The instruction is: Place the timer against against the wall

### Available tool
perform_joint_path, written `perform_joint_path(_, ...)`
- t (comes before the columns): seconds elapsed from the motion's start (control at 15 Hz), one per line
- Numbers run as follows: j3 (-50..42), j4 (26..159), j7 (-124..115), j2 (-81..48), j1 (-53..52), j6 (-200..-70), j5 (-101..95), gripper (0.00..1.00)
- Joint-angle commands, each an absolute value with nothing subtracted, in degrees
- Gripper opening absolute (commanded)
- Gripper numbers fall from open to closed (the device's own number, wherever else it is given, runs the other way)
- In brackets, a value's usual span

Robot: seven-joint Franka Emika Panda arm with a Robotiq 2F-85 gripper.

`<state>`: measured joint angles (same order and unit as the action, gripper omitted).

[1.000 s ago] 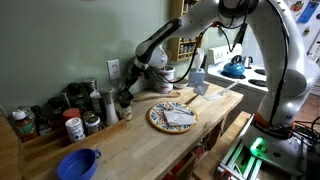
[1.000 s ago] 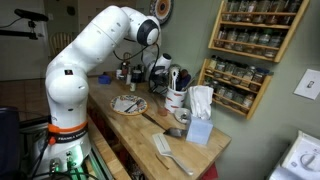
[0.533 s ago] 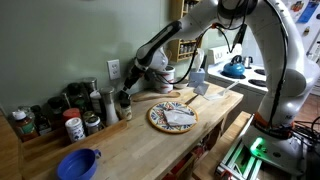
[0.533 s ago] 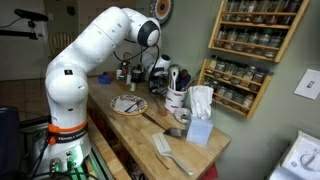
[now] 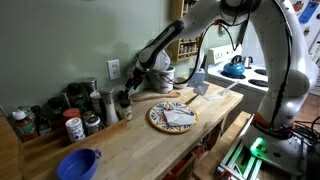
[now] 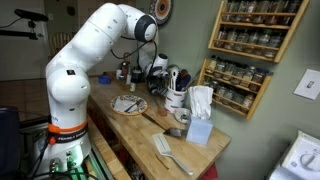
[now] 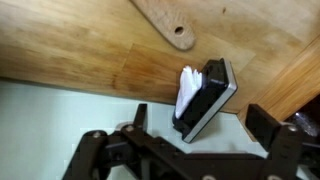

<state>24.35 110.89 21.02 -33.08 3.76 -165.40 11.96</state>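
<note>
In the wrist view the timer, a small dark block with a silver edge and a pale face, stands tilted where the wooden counter meets the pale green wall. It appears to lean on the wall. My gripper is open, one finger on each side of the timer with a gap to each. In both exterior views the gripper sits low at the back of the counter, close to the wall below the white outlet. The timer cannot be made out there.
Several spice jars line the wall beside the gripper. A patterned plate, a blue bowl and a wooden spoon lie on the counter. A tissue box and spatula sit further along.
The jaws have opened and let go of the timer. The arm has shifted slightly near the wall.
</note>
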Motion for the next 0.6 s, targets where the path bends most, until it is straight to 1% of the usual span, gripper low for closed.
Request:
perform_joint_path(0.0, 19.1, 111.3, 13.0, -31.4, -1.5, -162.3, 10.0, 1.00)
perform_joint_path(0.53, 6.0, 109.9, -3.6, -31.9, -12.0, -162.9, 5.2, 1.00)
